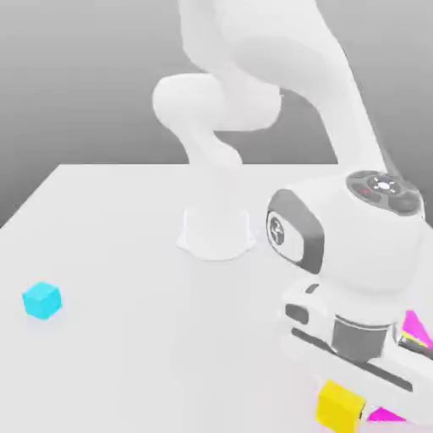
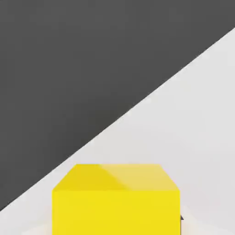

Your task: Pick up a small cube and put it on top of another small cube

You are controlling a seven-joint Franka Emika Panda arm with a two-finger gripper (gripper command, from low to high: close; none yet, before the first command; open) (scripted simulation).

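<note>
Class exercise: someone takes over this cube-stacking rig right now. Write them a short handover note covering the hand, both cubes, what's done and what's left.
Hand: shut on the yellow cube, low at the exterior view's right.
Cyan cube: on the table, toward the exterior view's left, nothing on it.
Done: yellow cube gripped. Whether it has left the table, I cannot tell.
Left: probably raise it well up, carry it over the cyan cube, lower it on top, open, back away.
Unclear: magenta pieces partly hidden behind the hand.

Yellow cube [image 2: 115, 212] cut off in hand view; magenta shape [image 1: 413, 326] partly hidden by arm [image 1: 359, 245].
</note>
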